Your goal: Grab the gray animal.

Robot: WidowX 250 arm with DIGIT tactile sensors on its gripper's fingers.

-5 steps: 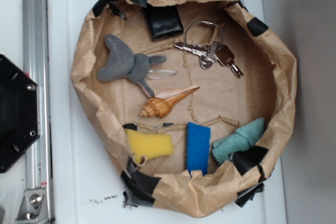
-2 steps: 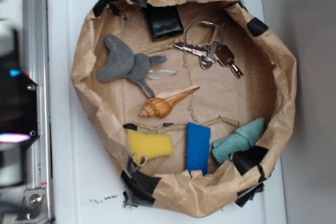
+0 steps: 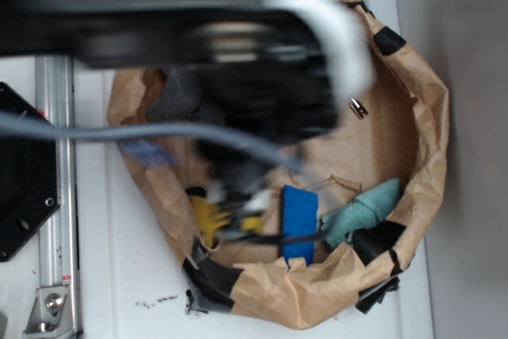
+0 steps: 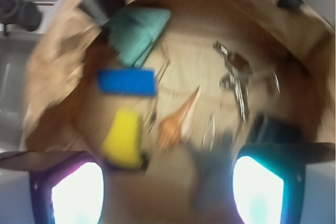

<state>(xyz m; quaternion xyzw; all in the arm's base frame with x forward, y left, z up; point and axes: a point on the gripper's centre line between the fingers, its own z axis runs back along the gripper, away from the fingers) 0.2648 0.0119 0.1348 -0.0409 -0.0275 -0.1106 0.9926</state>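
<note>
The gray animal [image 4: 214,167] shows in the wrist view as a blurred gray shape at the lower middle, just inside the right finger. My gripper [image 4: 168,192] is open, its two glowing pads [image 4: 79,195] far apart and nothing between them. In the exterior view my blurred arm [image 3: 198,29] reaches across the upper part of the paper bowl [image 3: 432,117]. It covers most of the gray animal [image 3: 179,94], of which only a dark gray patch shows at the upper left.
A tan seashell [image 4: 178,121] lies just beyond the gray animal. Also in the bowl are keys [image 4: 236,77], a yellow sponge [image 4: 123,137], a blue sponge [image 3: 300,224] and a teal rolled cloth [image 3: 361,212]. A metal rail [image 3: 55,196] runs down the left.
My arm has swept in from the left and now hangs over the bowl, hiding the seashell, the keys and most of the gray animal. The things in the bowl have not moved.
</note>
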